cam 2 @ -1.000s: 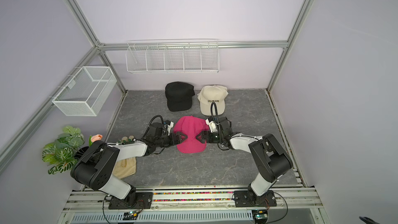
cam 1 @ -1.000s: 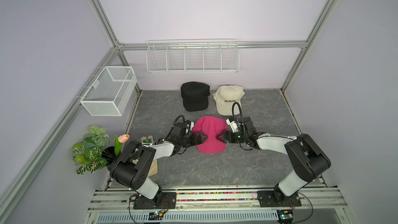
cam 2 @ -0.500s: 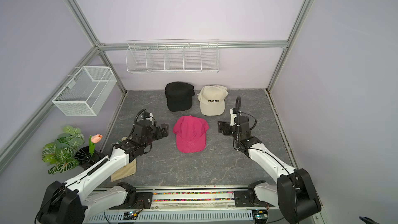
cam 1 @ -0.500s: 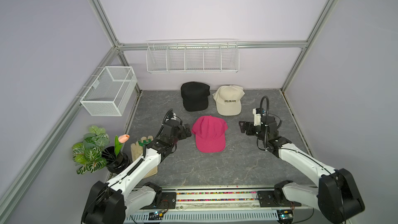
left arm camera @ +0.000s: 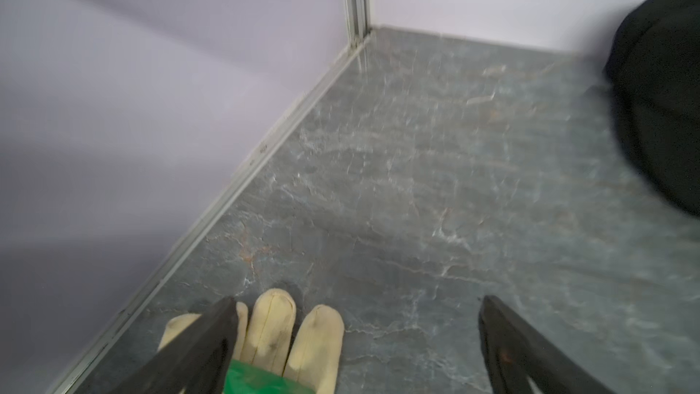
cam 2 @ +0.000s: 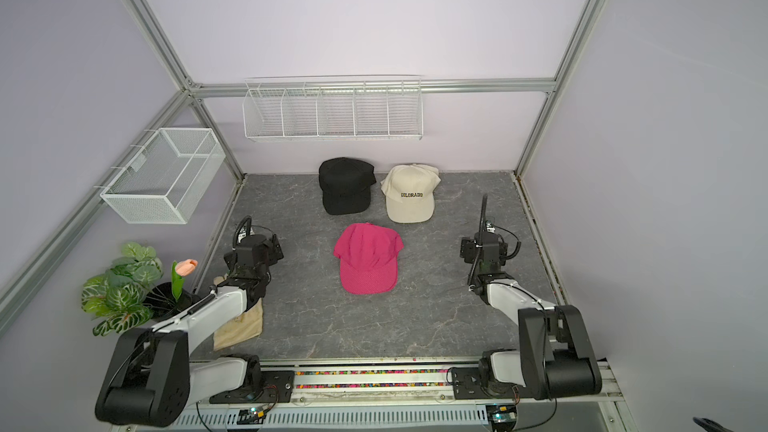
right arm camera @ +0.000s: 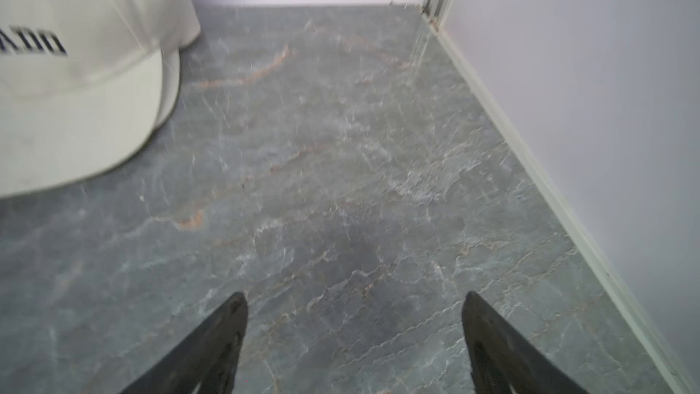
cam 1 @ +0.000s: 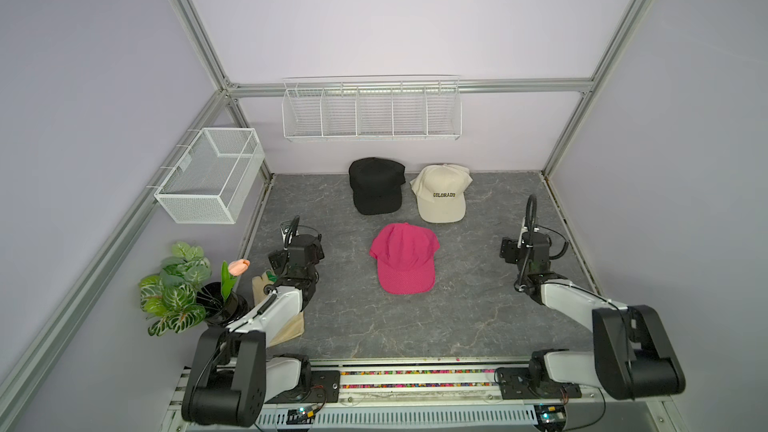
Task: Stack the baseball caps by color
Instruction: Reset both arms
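Baseball caps lie on the grey marbled desk (cam 1: 457,305): a magenta pink fabric cap (cam 1: 404,257) at the centre, a black fabric cap (cam 1: 376,184) at its 11 o'clock and a cream fabric cap lettered "COLORADO" (cam 1: 441,197) at its 1 o'clock, those two just beside each other by the back wall (cam 1: 498,151). The left jaws, at the pink cap's 9 o'clock, and the right jaws, at its 3 o'clock, stand spread wide, grasping nothing, well apart from it.

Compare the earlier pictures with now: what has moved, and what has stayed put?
The left gripper and the right gripper, which flanked the pink cap, have drawn away outward, each to its own side, jaws open and empty. The pink cap, black cap and cream cap lie where they were.
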Controlling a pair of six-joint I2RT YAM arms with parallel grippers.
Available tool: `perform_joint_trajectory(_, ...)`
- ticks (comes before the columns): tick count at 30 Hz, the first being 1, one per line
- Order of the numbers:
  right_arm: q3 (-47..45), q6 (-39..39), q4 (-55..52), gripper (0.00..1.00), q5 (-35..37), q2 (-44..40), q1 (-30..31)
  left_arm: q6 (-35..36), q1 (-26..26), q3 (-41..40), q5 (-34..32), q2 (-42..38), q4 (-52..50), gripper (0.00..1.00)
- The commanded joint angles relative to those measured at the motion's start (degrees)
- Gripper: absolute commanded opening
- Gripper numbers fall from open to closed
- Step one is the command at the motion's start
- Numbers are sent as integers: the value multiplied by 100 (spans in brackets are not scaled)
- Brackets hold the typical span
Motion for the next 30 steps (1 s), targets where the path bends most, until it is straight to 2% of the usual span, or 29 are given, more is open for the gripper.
perform_joint_trajectory(1, -79, -679, 1242, 89, -567, 254, -31, 634, 77, 233, 1044, 342, 884, 100)
perform_joint_trajectory(4, -277, -647, 2121, 89, -882, 707, -215, 880, 179, 87, 1497, 562, 1718, 100)
perform_joint_trajectory(6, -420, -456, 2160, 89, -1060, 681, -378, 953, 242, -189, 1792, 790, 2416, 100)
perform_joint_trajectory(8, -667, -520, 3135, 89, -1128, 1030, -409, 1072, 259, -494, 1993, 1112, 3263, 100)
perform_joint_trajectory(9, -549, -503, 2616, 89, -1167, 857, -408, 1000, 330, -565, 2015, 1198, 3478, 100)
perform_joint_trajectory(10, -496, -477, 2447, 89, -1205, 817, -424, 925, 361, -509, 1928, 1231, 3432, 100)
perform_joint_trajectory(11, -580, -471, 2812, 89, -1116, 948, -438, 791, 376, -386, 1690, 1222, 3155, 100)
perform_joint_trajectory(12, -607, -401, 2833, 89, -841, 913, -424, 647, 450, -282, 1687, 1158, 2873, 100)
perform_joint_trajectory(14, -681, -212, 2807, 89, -409, 825, -402, 655, 467, -325, 1666, 1191, 3001, 100)
perform_joint_trajectory(23, -565, -404, 2692, 89, -789, 889, -380, 614, 467, -298, 1655, 1160, 2899, 100)
perform_joint_trajectory(30, -587, -397, 2681, 89, -817, 861, -386, 624, 467, -298, 1654, 1158, 2895, 100)
